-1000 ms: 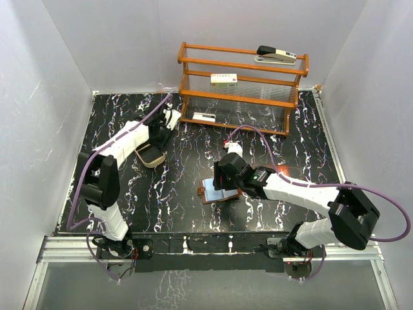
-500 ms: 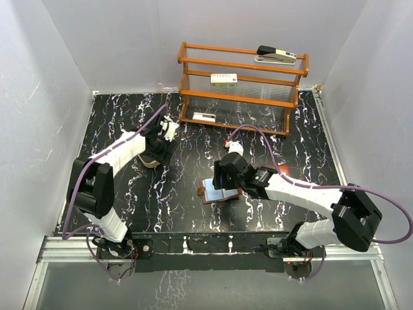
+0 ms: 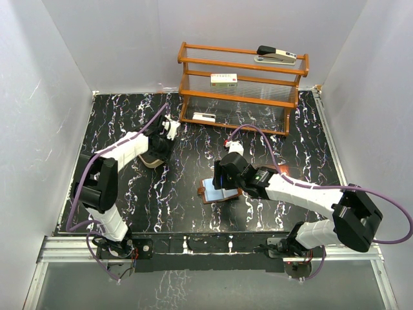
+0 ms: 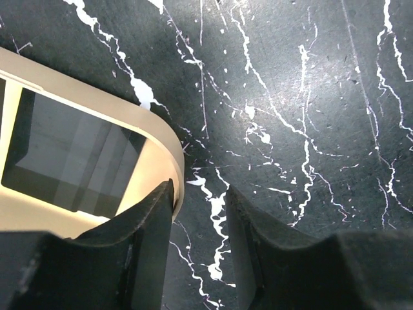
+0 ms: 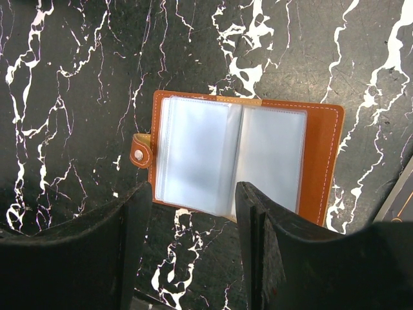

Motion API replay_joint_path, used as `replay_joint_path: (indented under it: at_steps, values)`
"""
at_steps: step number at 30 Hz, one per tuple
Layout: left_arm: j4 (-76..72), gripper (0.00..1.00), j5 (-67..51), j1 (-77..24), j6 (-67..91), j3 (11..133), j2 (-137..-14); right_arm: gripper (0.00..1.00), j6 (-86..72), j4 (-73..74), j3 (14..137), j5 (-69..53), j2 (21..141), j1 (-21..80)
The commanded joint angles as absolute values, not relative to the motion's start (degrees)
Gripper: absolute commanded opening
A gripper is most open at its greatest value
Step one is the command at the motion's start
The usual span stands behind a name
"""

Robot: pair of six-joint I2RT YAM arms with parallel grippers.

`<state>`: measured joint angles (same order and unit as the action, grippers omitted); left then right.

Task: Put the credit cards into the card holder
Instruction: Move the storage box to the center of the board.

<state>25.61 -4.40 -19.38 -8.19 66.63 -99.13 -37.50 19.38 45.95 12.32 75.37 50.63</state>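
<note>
The card holder (image 5: 239, 158) is a brown leather wallet lying open on the black marble table, its clear pockets facing up; in the top view the card holder (image 3: 211, 192) is near the middle. My right gripper (image 5: 193, 194) hovers open over its near edge and holds nothing. A dark credit card (image 4: 71, 161) lies in a tan rounded tray (image 4: 164, 139) at the left. My left gripper (image 4: 199, 194) is open just beside the tray's rounded corner, with the tray's rim just inside its left finger. From above, the left gripper (image 3: 161, 143) is at the tray's (image 3: 150, 160) far right side.
A wooden shelf rack (image 3: 242, 90) stands at the back with a stapler (image 3: 276, 55) on top, a white labelled box (image 3: 224, 79) on the middle shelf and a small white item (image 3: 203, 117) below. A dark flat item's corner (image 5: 400, 194) lies right of the wallet. White walls enclose the table.
My left gripper has come nearer, from beyond the tray to its right side, and its jaws have narrowed. The right arm and the wallet have not moved.
</note>
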Motion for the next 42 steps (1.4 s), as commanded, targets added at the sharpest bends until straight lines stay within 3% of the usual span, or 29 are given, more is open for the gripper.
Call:
replay_joint_path:
  at_steps: [1, 21, 30, 42]
  values:
    - [24.75, 0.34, -8.52, -20.81, -6.05, 65.65, -97.06, 0.53, -36.74, 16.9, 46.26, 13.71, 74.17, 50.98]
    - [24.62, 0.36, -8.12, -35.39, 3.66, 68.04, -98.54, 0.53, -37.15, 16.25, 43.68, 14.13, 72.38, 50.98]
    - [27.83, 0.57, 1.0, -35.48, 1.8, 72.32, -96.71, 0.53, -37.08, 15.74, 43.63, 13.97, 72.9, 50.98]
    - [30.55, 0.67, 19.35, -34.84, -8.55, 74.01, -96.91, 0.53, -37.24, 15.55, 44.2, 13.8, 73.56, 50.98]
